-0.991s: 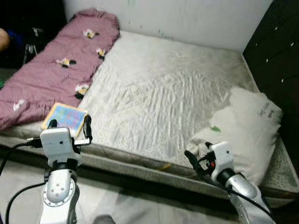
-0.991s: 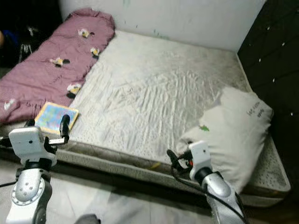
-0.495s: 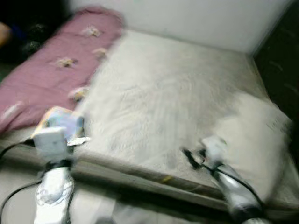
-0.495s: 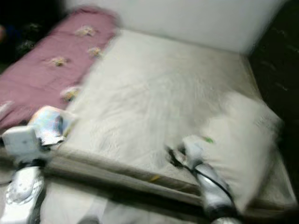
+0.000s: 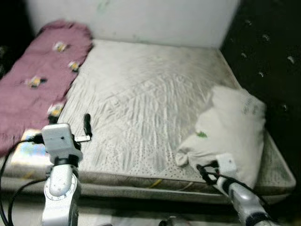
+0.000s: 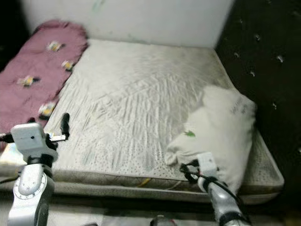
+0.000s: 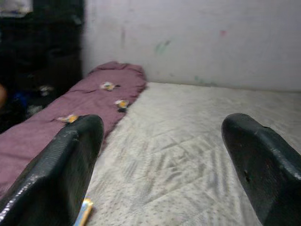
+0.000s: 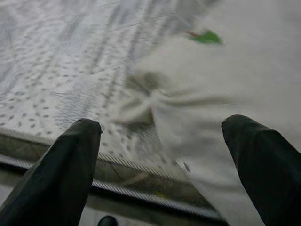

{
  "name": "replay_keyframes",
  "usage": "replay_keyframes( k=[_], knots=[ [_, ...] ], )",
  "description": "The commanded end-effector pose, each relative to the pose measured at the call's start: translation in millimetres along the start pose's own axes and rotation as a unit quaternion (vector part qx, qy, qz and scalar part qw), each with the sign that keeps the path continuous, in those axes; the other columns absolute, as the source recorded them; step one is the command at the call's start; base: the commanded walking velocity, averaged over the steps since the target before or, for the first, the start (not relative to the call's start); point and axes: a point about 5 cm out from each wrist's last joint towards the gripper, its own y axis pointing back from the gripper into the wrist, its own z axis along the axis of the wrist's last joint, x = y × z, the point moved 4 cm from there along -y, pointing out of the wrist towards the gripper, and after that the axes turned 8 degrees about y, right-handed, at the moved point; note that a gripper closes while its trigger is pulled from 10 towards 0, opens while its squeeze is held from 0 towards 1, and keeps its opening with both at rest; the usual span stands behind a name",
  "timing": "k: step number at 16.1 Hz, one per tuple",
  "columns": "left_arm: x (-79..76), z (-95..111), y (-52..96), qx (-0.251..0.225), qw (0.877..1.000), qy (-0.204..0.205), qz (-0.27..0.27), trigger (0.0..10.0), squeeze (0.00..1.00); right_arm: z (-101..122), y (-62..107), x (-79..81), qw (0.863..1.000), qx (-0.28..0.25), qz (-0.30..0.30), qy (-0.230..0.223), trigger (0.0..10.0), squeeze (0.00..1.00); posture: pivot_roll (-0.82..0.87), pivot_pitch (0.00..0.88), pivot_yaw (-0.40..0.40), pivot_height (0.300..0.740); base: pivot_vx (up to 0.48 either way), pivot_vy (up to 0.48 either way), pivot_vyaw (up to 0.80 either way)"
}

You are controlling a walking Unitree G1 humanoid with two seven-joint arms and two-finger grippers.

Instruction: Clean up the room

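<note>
In the left eye view, a big bed [image 5: 146, 108] with a wrinkly white sheet sits against a white wall [image 5: 155, 21]. A pink blanket [image 5: 40, 89] with little cartoon figures lies along the bed's left side. A colorful book [image 5: 26, 153] rests on the bed's left front corner, near the blanket. A white pillow [image 5: 230, 129] lies at the right front corner, next to a dark headboard [image 5: 268, 61]. The left end effector [image 5: 86, 128] is held up over the bed's front edge. The right end effector [image 5: 205, 173] is low, just in front of the pillow.

In the left wrist view, the two black fingers [image 7: 66, 169] are spread wide, with the bed and blanket beyond them.

In the right wrist view, the fingers [image 8: 70, 165] are spread wide too, pointing at the pillow's [image 8: 225, 94] bunched corner at the bed's edge.
</note>
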Motion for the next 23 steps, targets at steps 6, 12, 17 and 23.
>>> replay_keyframes(
  k=[6, 12, 17, 23],
  knots=[
    [-23.6, -25, 1.1, 0.056, 0.996, -0.008, -0.074, 10.0, 0.0, 16, -1.6, 66.8, 0.993, -0.101, 0.059, -0.016, 10.0, 0.0, -0.07, 0.0, 0.081, 0.74, 0.0, 0.0, -0.47],
    [-23.4, -13, -8.3, 0.028, 0.997, -0.023, -0.067, 10.0, 0.0, 75, -3.1, 87.2, 0.972, -0.232, -0.013, 0.045, 10.0, 0.0, -0.07, 0.0, 0.057, 0.74, 0.0, 0.0, 0.0],
    [-9.9, 2, -11.6, -0.007, 1.0, -0.015, -0.008, 10.0, 0.0, 246, 0.4, 27.4, 0.913, -0.4, -0.074, 0.008, 10.0, 0.0, -0.03, 0.0, 0.007, 0.74, 0.0, 0.0, 0.0],
    [1.0, 5, -13.4, -0.019, 0.999, -0.011, 0.027, 10.0, 0.0, 271, 8.2, 65.9, 0.919, -0.392, -0.045, -0.008, 10.0, 0.0, -0.02, 0.0, -0.008, 0.74, 0.0, 0.0, 0.0]
  ],
)
